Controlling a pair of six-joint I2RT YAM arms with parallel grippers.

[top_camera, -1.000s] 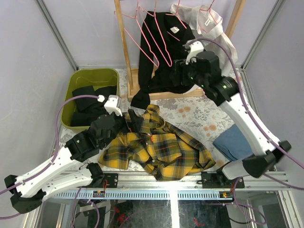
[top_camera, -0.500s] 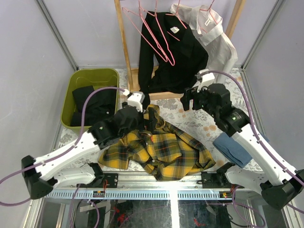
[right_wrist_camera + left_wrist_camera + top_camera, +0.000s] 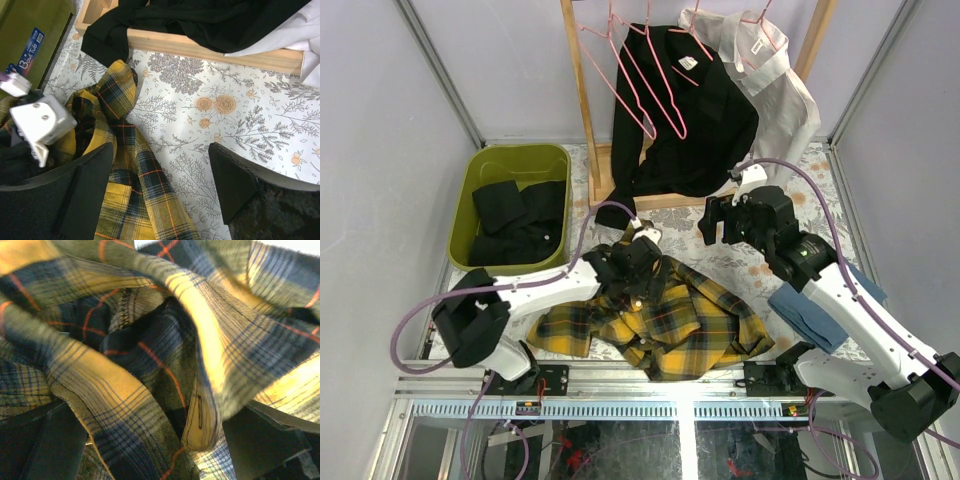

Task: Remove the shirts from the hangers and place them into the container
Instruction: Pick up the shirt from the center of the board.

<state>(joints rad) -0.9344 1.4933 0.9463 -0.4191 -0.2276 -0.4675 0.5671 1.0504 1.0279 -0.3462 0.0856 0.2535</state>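
You have the plaid shirt crumpled on the table, its long axis running left to right, dipping to the right; the container stands far left, a black shirt inside; your left gripper gapes wide, plaid folds between its fingers; the right gripper is wide, empty.

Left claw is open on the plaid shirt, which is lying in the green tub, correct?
No. The left claw is open on the plaid shirt, but the shirt is lying on the table beside the green tub, not in it. The top external view shows this; only a black shirt is in the tub.
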